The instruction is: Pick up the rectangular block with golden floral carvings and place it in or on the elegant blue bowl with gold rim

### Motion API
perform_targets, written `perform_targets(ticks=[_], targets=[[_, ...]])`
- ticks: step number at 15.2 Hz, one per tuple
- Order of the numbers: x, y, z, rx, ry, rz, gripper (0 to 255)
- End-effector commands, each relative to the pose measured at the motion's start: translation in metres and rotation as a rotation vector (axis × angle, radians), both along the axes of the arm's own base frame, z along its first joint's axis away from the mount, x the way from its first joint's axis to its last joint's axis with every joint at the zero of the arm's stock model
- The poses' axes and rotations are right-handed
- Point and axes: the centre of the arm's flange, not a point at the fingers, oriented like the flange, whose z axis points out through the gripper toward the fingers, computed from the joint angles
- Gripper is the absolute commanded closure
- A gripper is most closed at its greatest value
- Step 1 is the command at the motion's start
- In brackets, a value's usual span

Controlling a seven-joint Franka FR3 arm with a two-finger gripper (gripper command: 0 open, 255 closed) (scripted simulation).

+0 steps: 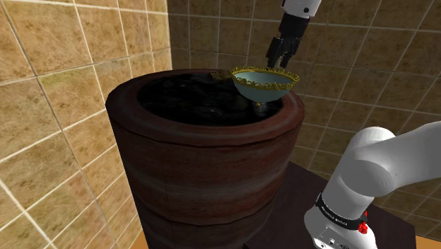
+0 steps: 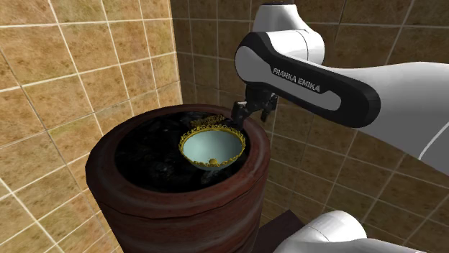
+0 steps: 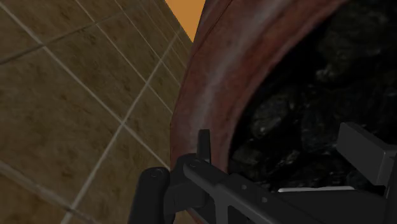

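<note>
The shoulder view looks down on the round brown drum point(image 1: 205, 134) from beside the arm's base point(image 1: 339, 219), facing the tiled wall corner point(image 1: 169, 42) behind the drum. The second exterior view looks from nearly the same side, slightly higher; both share the drum's dark top and the gold-rimmed bowl point(image 1: 263, 81). The wrist view sits close over the drum's rim.

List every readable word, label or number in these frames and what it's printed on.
"FRANKA EMIKA": white capitals on the dark side panel of the arm, second exterior view.
Small white lettering on the dark band round the arm's lower joint, shoulder view: too small to read.
No text on the bowl, the round brown drum or the tiled wall.
</note>
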Motion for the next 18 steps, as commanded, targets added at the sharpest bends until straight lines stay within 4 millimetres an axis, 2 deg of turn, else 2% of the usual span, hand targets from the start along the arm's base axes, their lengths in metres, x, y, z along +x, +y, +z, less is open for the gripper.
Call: perform_targets(ticks=[1, 5, 9, 12, 15, 18], targets=[[0.000, 0.000, 0.000, 0.000, 0.000, 0.000, 0], [0.032, 0.034, -0.009, 0.118, -0.019, -0.395, 0], [0.074, 0.055, -0.013, 0.236, -0.038, -0.789, 0], [0.110, 0.058, -0.015, 0.324, -0.052, -1.085, 0], [0.145, 0.052, -0.016, 0.413, -0.066, -1.381, 0], [0.149, 0.052, -0.026, 0.416, -0.067, -1.393, 0]])
